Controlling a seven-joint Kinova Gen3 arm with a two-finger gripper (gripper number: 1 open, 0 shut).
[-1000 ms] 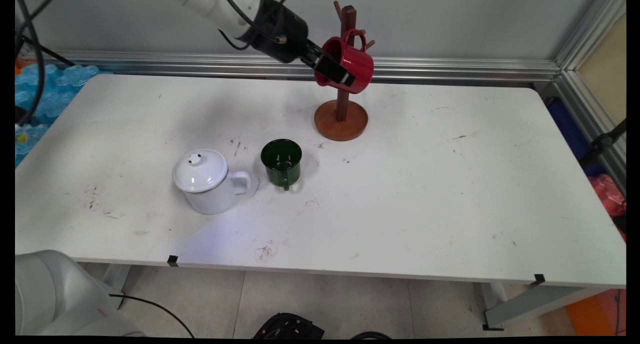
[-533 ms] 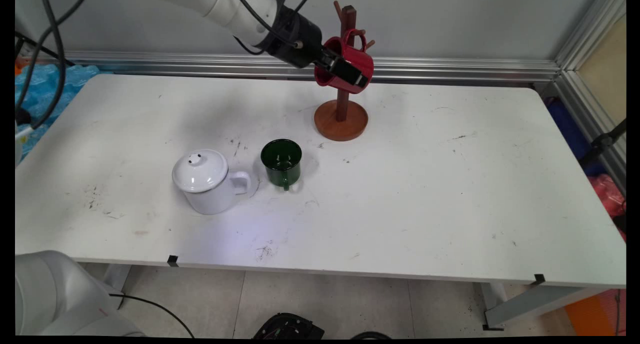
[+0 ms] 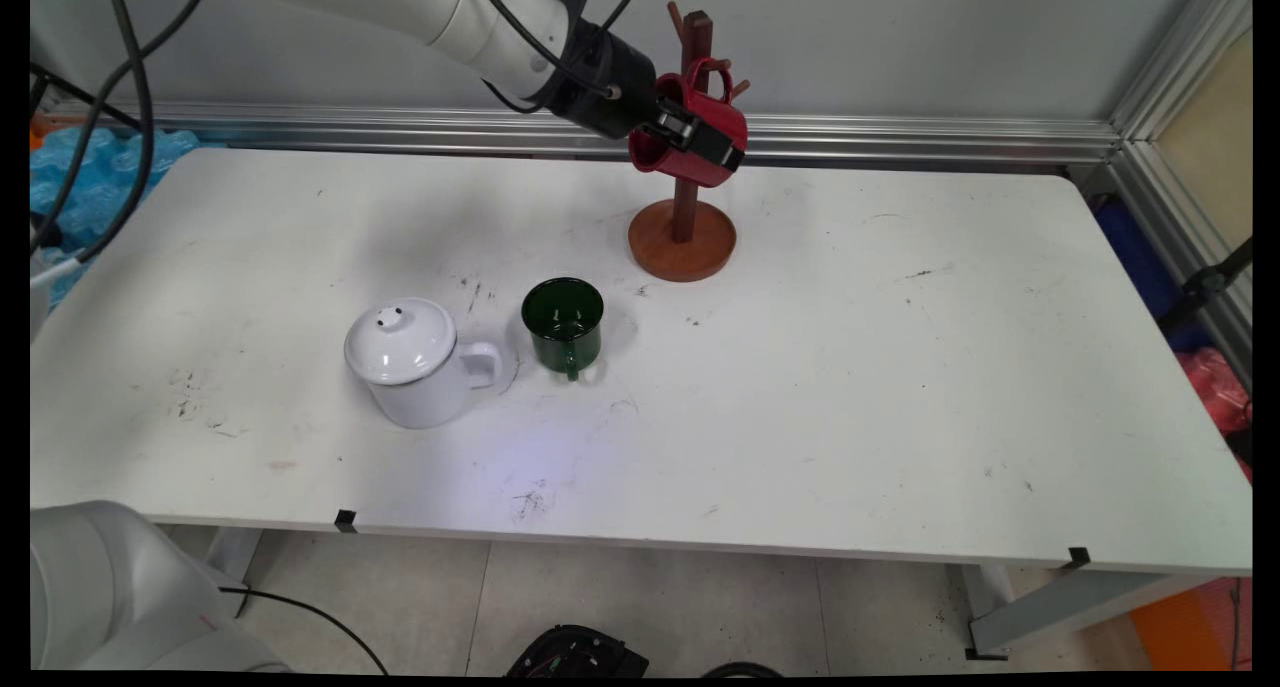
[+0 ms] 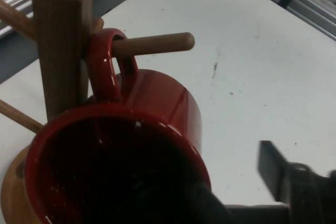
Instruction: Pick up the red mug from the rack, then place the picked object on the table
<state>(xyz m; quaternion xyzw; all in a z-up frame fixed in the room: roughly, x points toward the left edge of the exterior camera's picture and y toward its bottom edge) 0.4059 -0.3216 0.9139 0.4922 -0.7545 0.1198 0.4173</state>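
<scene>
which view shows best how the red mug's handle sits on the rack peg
The hand view: the red mug fills it, and its handle is plainly looped over a wooden peg beside the rack post. The main view shows the mug small, high on the rack, partly behind the gripper.

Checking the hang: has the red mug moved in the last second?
No. The red mug hangs in the same place on the rack as before, with its handle over a peg.

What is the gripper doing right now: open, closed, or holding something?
Gripper: closed on the rim of the red mug, whose handle is hooked over a peg of the wooden stand.
</scene>
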